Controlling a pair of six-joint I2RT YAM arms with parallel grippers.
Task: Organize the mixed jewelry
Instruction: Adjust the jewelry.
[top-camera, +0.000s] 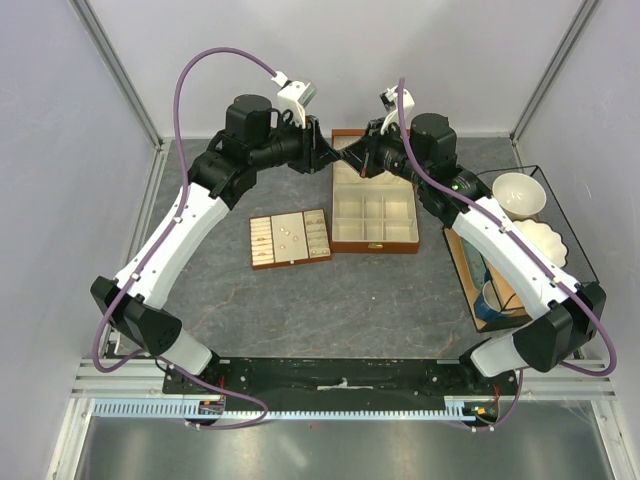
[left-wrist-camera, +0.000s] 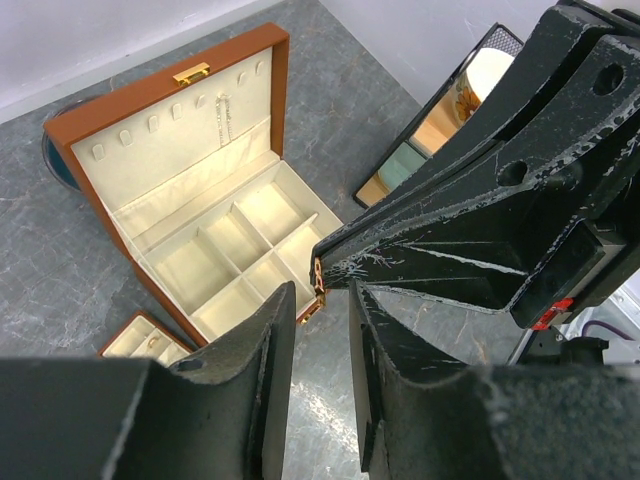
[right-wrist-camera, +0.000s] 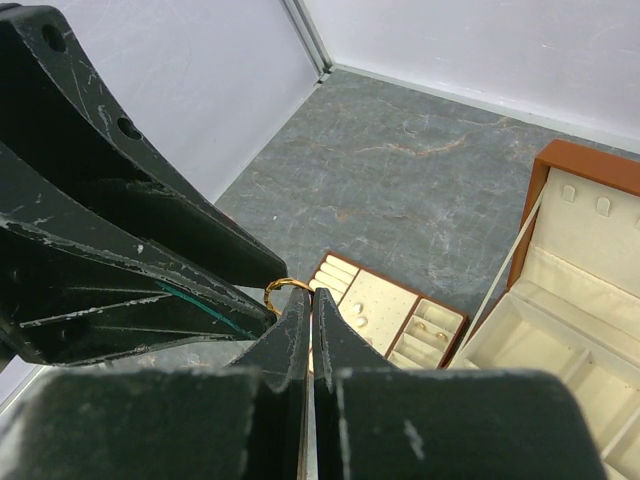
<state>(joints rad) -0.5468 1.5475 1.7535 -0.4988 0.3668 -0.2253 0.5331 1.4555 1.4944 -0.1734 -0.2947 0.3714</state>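
Setting: robotics lab test cell. Grey stone-pattern worktop (top-camera: 350, 300), walled by plain pale panels (top-camera: 60, 150) on aluminium posts (top-camera: 120, 70) from 9 through 12 to 3 o'clock. Left arm (top-camera: 180, 235) and right arm (top-camera: 500, 240) are bolted to a black base plate (top-camera: 300, 372) at 6 o'clock, with purple cables (top-camera: 178, 100) looping overhead and a slotted cable duct (top-camera: 330, 409) along the near edge.

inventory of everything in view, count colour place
table: 1, grey, under everything
jewelry box: 1, brown, cream-lined, open, mid table
slotted tray: 1, brown and cream, left of jewelry box
bin: 1, black-framed, right table edge
bowl: 1, white, in bin
scalloped dish: 1, white, in bin
small pieces: several, pale, in slotted tray
thin chain: 1, pale, in jewelry box lid
gold ring: 1, gold, pinched by right gripper
left gripper: 1, black, open, near gold ring
right gripper: 1, black, shut on gold ring
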